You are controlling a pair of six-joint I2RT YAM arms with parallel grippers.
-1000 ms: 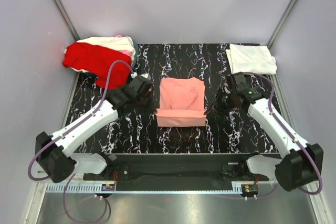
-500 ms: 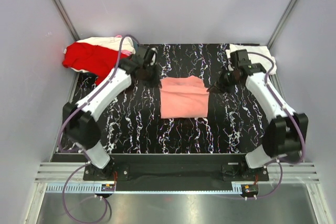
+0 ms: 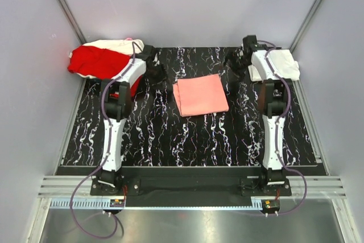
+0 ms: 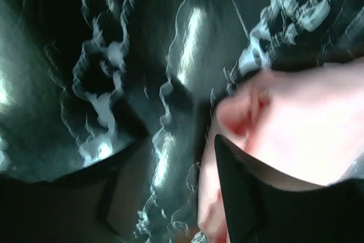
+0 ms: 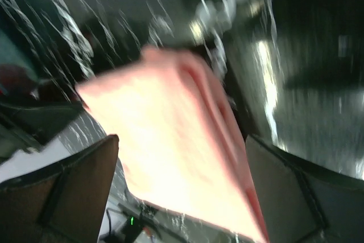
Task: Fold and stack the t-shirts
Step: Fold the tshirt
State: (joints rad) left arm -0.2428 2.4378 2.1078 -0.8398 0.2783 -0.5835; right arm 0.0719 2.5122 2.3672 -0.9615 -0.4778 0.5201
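A salmon-pink t-shirt (image 3: 200, 96) lies folded into a slightly skewed rectangle in the middle of the table. My left gripper (image 3: 157, 73) hovers just off its back left corner, jaws open; in the left wrist view (image 4: 165, 169) the cloth (image 4: 296, 118) sits beside the right finger (image 4: 242, 197), not between the jaws. My right gripper (image 3: 234, 68) stands wide open off the back right corner, with the shirt (image 5: 176, 140) seen beyond its spread fingers (image 5: 74, 180). A bright red t-shirt (image 3: 91, 61) and a cream one (image 3: 114, 45) lie heaped at the back left. A folded white t-shirt (image 3: 282, 64) lies at the back right.
The black marbled table (image 3: 187, 140) is walled by grey panels on the left, back and right. Both arms stretch straight from their bases to the table's back, one along each side of the pink shirt.
Both grippers carried the pink shirt's near edge to the back, folding it in half, then opened and let go. The shirt now lies farther back and slightly turned.
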